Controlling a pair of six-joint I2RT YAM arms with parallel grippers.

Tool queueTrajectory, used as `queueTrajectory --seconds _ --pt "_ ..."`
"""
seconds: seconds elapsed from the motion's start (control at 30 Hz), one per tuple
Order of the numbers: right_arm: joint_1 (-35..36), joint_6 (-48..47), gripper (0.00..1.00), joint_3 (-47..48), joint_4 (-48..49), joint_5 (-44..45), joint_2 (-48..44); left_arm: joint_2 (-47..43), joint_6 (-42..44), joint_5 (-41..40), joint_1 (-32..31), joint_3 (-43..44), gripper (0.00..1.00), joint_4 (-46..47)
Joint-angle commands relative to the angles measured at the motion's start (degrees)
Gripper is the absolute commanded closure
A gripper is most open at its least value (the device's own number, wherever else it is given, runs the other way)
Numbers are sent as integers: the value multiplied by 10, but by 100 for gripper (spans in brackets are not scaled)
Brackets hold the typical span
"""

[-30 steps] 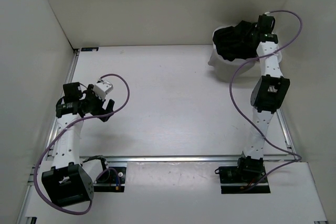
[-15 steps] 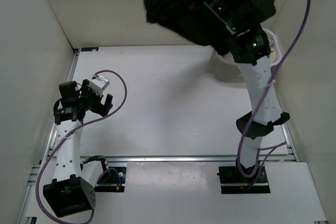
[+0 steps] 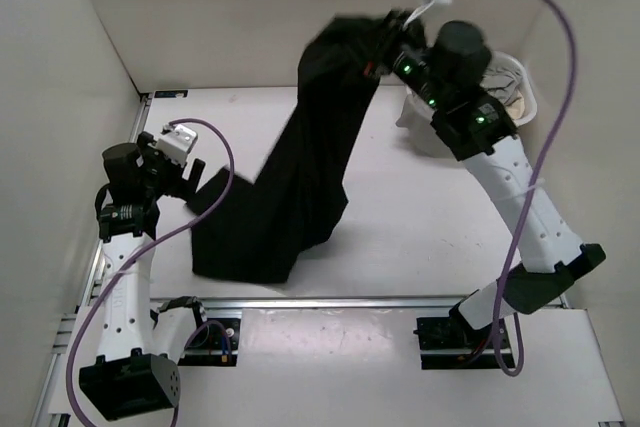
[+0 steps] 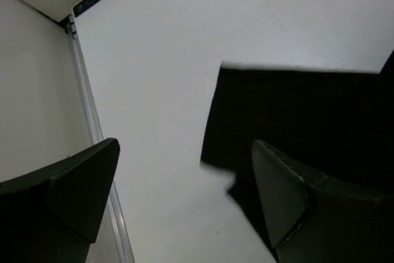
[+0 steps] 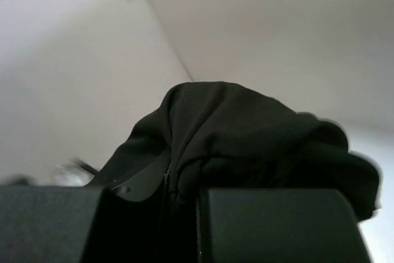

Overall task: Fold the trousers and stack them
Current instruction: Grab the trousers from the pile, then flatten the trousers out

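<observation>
The right gripper (image 3: 390,52), fingers clenched on the bunched black trousers (image 3: 300,177), lifts them so the legs drape below. The left gripper (image 4: 184,177) waits with fingers spread, hem beside one finger, likely to catch it.

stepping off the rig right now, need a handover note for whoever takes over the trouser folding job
The right gripper is shut on the trousers, pinching one end high over the far side of the table.
The left gripper is open and holds nothing, low beside the trousers' lower end.
The trousers hang from the right gripper, with their lower part draped on the table near the left arm.
Done: trousers out and in hand.
Left: lay them flat, fold, stack. No fold is made yet.
The white bin at the far right holds other cloth.
</observation>
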Motion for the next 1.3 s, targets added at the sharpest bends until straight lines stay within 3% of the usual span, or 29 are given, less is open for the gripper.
queueTrajectory --seconds 0.0,0.03,0.1,0.13,0.17,0.23,0.3,0.37,0.47,0.57,0.73,0.97,1.03,1.1,1.13,1.17,1.23,1.27 --pt "-19 19 100 -139 -140 111 -25 -13 37 -33 -3 22 0 -2" --pt "-31 49 100 -170 -166 111 -33 -13 66 -33 -3 17 0 -12" --pt "-66 63 88 -288 -211 111 -64 -7 126 -2 -10 17 0 -72" --pt "-77 63 76 -335 -211 111 -77 0 158 15 -16 17 0 -105" --pt "-98 63 49 -381 -211 104 -99 13 191 30 -25 24 0 -141" --pt "-140 63 27 -484 -220 82 -119 32 243 45 -51 40 0 -233" --pt "-159 57 11 -533 -228 49 -127 77 244 45 -76 51 0 -285" --pt "-159 46 10 -578 -228 57 -136 117 237 45 -117 58 0 -354" --pt "-164 51 13 -612 -197 58 -144 213 203 52 -168 45 0 -401" --pt "-164 56 13 -619 -163 31 -109 233 173 79 -216 23 0 -402" --pt "-185 63 16 -587 -111 31 -9 233 87 57 -332 -53 0 -273" --pt "-199 51 10 -548 -111 58 106 288 70 -22 -384 -115 0 -189" --pt "-199 46 15 -531 -116 58 127 306 63 -22 -389 -122 0 -173" --pt "-204 46 35 -531 -124 64 127 319 57 -10 -395 -128 0 -164" --pt "-204 46 46 -531 -129 71 122 324 49 -1 -400 -128 14 -158" --pt "-204 46 64 -531 -137 79 116 330 49 -1 -400 -128 29 -158" --pt "-210 46 80 -537 -147 93 91 338 19 -1 -405 -122 67 -150" --pt "-210 46 92 -537 -167 102 68 343 12 -11 -405 -122 79 -143"
